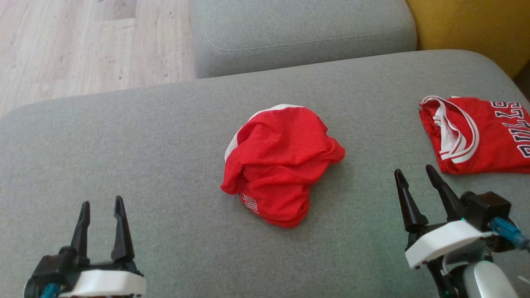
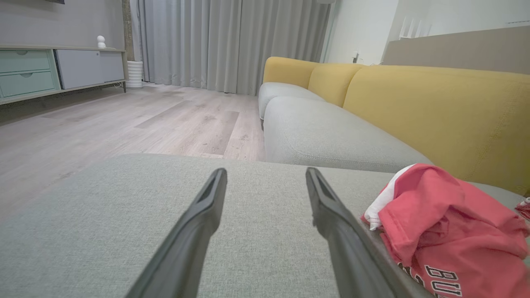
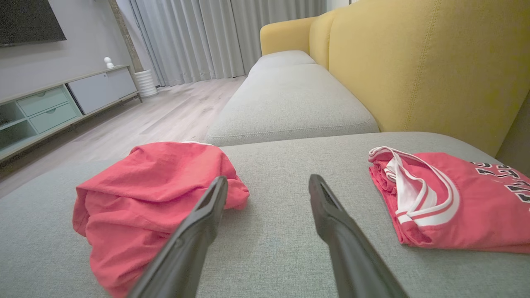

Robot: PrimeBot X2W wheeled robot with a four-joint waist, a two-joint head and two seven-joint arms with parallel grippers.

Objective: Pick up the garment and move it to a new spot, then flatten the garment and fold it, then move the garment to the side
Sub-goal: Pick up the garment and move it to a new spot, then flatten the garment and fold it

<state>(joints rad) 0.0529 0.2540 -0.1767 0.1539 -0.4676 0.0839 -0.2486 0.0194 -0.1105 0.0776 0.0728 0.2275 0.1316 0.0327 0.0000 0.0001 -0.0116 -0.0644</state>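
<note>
The garment (image 1: 281, 165) lies bunched on the couch (image 1: 145, 136), ahead of and between the left gripper (image 1: 102, 200) and right gripper (image 1: 414, 168), both wide open and holding nothing. The right gripper might grab the folded shirt (image 1: 484, 136) just ahead to its right, since both are red. The left wrist view shows black letters (image 2: 439, 281) on the garment; the right wrist view shows its plain red side.

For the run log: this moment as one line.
stage: before pickup | garment: crumpled, untouched | left gripper: open, empty | right gripper: open, empty
</note>
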